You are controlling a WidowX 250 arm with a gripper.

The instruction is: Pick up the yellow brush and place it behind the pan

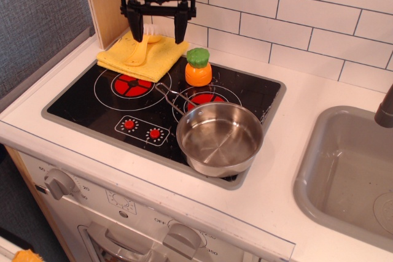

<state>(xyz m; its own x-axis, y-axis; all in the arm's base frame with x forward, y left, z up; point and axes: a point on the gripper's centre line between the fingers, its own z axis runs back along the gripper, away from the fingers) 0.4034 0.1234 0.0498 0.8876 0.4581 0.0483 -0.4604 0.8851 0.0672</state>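
The yellow brush (140, 49) lies on a folded yellow cloth (142, 57) at the back left of the stove, its white bristles toward the wall. My gripper (157, 31) hangs open just above the brush's bristle end, one finger on each side of it, holding nothing. The pan (219, 138) is a shiny steel saucepan at the front right of the stove top, with its wire handle pointing back left.
An orange toy carrot with a green top (198, 68) stands behind the pan. The black stove top (92, 99) has red burner rings. A grey sink (347, 176) is at the right. A white tiled wall runs along the back, a wooden panel at left.
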